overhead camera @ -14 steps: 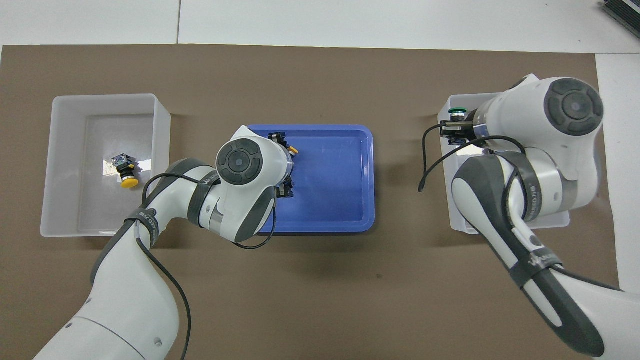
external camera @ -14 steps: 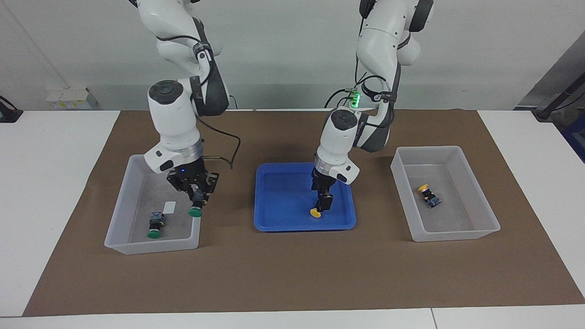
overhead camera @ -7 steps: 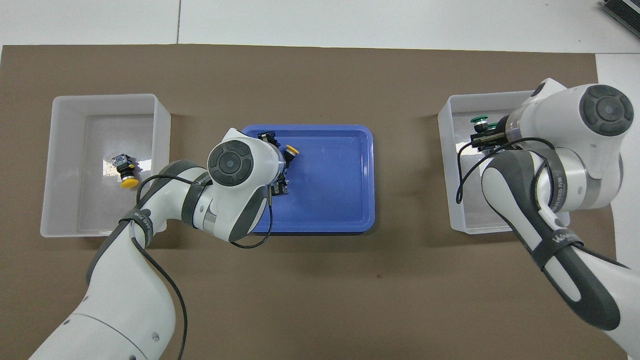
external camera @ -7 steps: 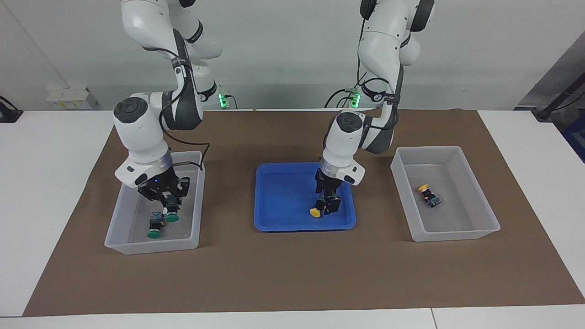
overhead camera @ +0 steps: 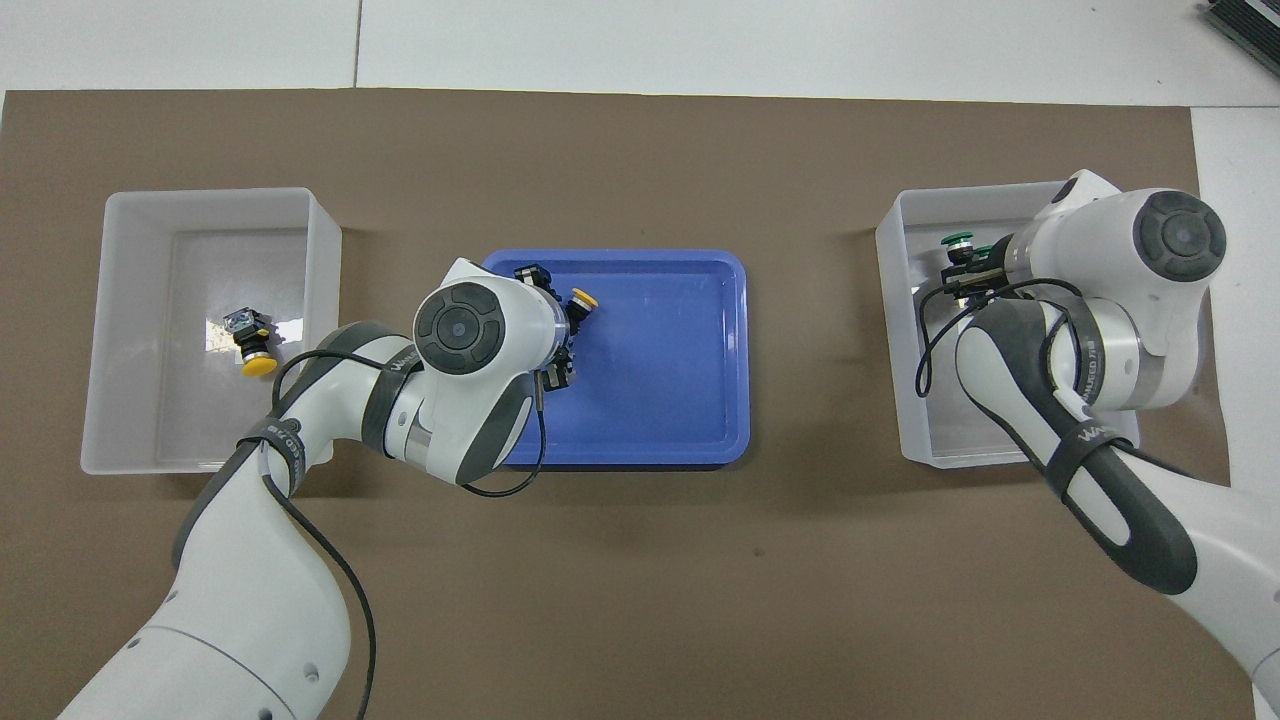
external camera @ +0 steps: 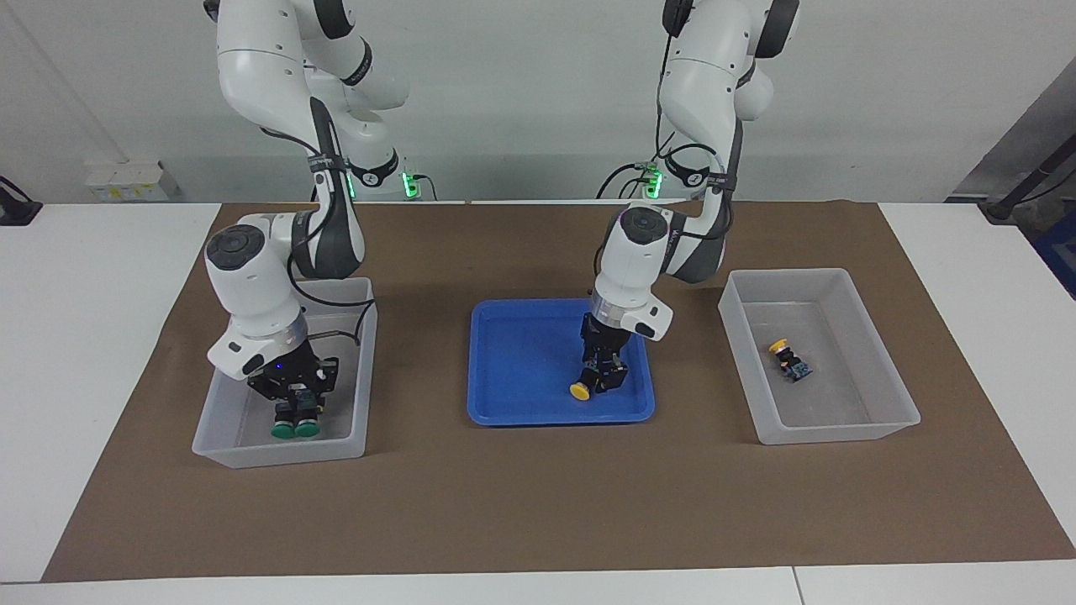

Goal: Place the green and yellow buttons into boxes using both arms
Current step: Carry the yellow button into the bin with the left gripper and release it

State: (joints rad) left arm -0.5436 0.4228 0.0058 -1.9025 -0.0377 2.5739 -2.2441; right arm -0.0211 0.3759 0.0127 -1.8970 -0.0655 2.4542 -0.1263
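A: Right claw [external camera: 296, 402] sitting low inside the box [external camera: 220, 441] at the right arm's end of the desk [external camera: 504, 504], pinching a green button [external camera: 308, 427] right beside the other green button [external camera: 282, 430], caps side by side and pointing away from the robots.

B: Left claw [external camera: 607, 376] hanging over the blue tray [external camera: 521, 361], at the tray's edge toward the left arm's end, pressed onto a yellow button [external camera: 580, 391]; touching the tray floor or not, hard to tell.

A: Second yellow button [external camera: 788, 357] lying alone on the floor of the other box [external camera: 841, 433], toward the left arm's end from the tray.
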